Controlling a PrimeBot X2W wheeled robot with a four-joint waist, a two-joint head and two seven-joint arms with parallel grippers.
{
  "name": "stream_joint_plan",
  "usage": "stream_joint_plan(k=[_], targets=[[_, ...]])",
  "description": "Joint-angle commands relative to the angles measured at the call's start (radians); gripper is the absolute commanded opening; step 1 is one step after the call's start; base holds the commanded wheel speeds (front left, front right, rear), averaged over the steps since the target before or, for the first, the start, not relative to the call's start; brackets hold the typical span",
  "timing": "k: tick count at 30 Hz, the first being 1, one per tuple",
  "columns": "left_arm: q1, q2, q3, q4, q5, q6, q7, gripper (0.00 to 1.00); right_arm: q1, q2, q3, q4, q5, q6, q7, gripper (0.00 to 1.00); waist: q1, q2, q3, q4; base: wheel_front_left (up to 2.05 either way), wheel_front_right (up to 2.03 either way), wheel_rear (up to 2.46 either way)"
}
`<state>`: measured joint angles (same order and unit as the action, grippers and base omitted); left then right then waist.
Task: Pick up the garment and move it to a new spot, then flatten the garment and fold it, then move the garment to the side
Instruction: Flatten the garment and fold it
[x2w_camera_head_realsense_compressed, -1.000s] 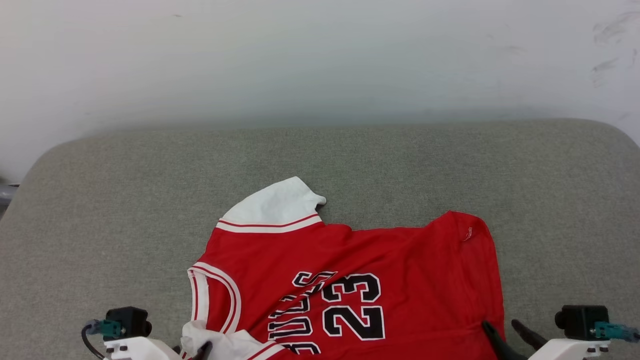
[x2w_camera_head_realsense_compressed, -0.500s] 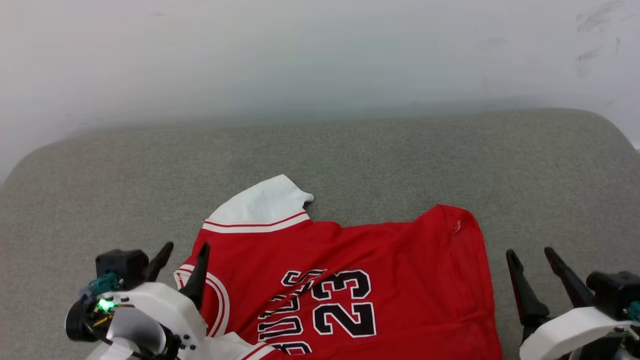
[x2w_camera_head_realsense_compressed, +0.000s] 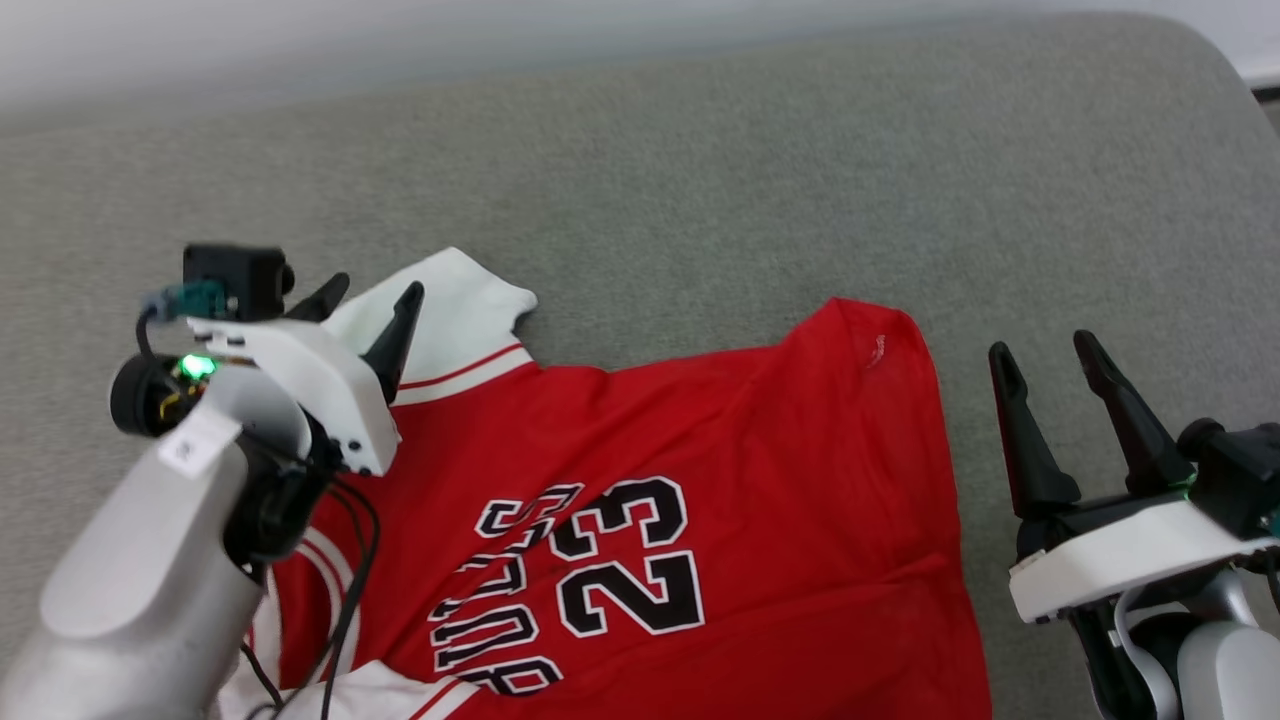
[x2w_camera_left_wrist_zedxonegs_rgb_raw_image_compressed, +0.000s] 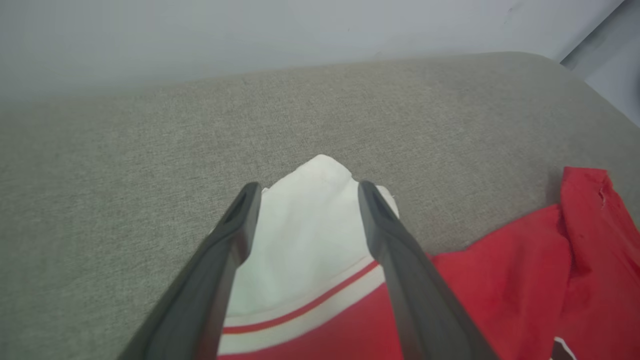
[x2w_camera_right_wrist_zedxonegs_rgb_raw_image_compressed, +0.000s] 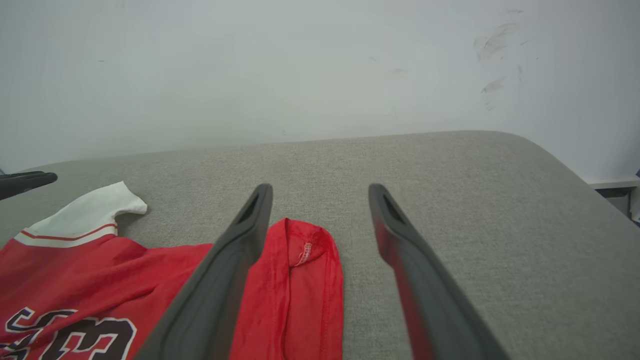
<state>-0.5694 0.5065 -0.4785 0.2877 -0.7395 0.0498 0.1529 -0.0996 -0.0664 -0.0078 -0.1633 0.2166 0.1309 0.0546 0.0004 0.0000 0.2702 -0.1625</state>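
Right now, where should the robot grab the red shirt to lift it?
Probably by the two far corners of the shirt, coming down from above. The white sleeve sticks out flat, and the open left gripper is lined up over it. The red corner lies flat just ahead of the open right gripper.

Silver forearm; white wrist; black left pincer; green LED

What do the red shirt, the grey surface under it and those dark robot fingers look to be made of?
The shirt: thin, soft knit, likely polyester jersey; it wrinkles and has stitched hems. The grey surface: coarse woven upholstery cloth, matt, its rounded corners hinting at padding. The dark fingers: smooth moulded plastic or rubber, by their dull sheen; which one is unclear.
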Motion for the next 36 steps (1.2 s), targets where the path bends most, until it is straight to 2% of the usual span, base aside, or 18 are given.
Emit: stream_joint_plan(k=[1, 4, 8, 11, 18, 19, 21, 25, 28, 36], targets=[[-0.032, 0.008, -0.005, 0.011, -0.008, -0.015, 0.022, 1.00, -0.018, 0.005, 0.003, 0.007, 0.007, 0.000, -0.007, 1.00, -0.0004, 0.0000, 0.054, -0.048, 0.00, 0.00, 0.00], [-0.108, 0.018, -0.018, 0.070, -0.033, -0.058, 0.118, 1.00, -0.034, 0.008, 0.012, 0.030, 0.020, 0.000, -0.020, 1.00, -0.0004, 0.0000, 0.076, -0.071, 0.00, 0.00, 0.00], [-0.196, 0.040, -0.043, 0.150, -0.055, -0.093, 0.261, 1.00, -0.052, 0.011, 0.021, 0.056, 0.032, 0.000, -0.034, 1.00, -0.0004, 0.0000, 0.097, -0.102, 0.00, 0.00, 0.00], [-0.244, 0.059, -0.059, 0.214, -0.068, -0.092, 0.379, 1.00, -0.060, 0.013, 0.027, 0.073, 0.041, 0.000, -0.042, 1.00, -0.0004, 0.0000, 0.112, -0.123, 0.00, 0.00, 0.00], [-0.261, 0.098, -0.121, 0.340, -0.072, -0.046, 0.647, 1.00, -0.063, 0.016, 0.037, 0.113, 0.080, 0.000, -0.055, 1.00, -0.0004, 0.0000, 0.142, -0.158, 0.00, 0.00, 0.00], [-0.255, 0.098, -0.130, 0.344, -0.074, -0.043, 0.676, 0.84, -0.066, 0.016, 0.039, 0.117, 0.087, 0.000, -0.058, 1.00, -0.0004, 0.0000, 0.146, -0.160, 0.00, 0.00, 0.00], [-0.247, 0.084, -0.136, 0.338, -0.086, -0.041, 0.703, 0.00, -0.070, 0.016, 0.038, 0.129, 0.108, 0.000, -0.060, 1.00, -0.0004, 0.0000, 0.152, -0.159, 0.00, 0.00, 0.00], [-0.249, 0.077, -0.143, 0.317, -0.077, -0.031, 0.695, 0.00, -0.100, -0.004, 0.043, 0.166, 0.166, 0.000, -0.031, 1.00, -0.0004, 0.0000, 0.158, -0.152, 0.00, 0.00, 0.00], [-0.252, 0.080, -0.143, 0.307, -0.066, -0.029, 0.665, 0.00, -0.141, -0.046, 0.044, 0.223, 0.233, -0.001, 0.018, 1.00, -0.0004, 0.0000, 0.149, -0.142, 0.00, 0.00, 0.00], [-0.290, 0.063, -0.096, 0.243, -0.062, -0.021, 0.525, 0.00, -0.289, -0.168, 0.126, 0.354, 0.381, 0.000, 0.243, 1.00, -0.0004, 0.0000, 0.114, -0.067, 0.00, 0.00, 0.00]])
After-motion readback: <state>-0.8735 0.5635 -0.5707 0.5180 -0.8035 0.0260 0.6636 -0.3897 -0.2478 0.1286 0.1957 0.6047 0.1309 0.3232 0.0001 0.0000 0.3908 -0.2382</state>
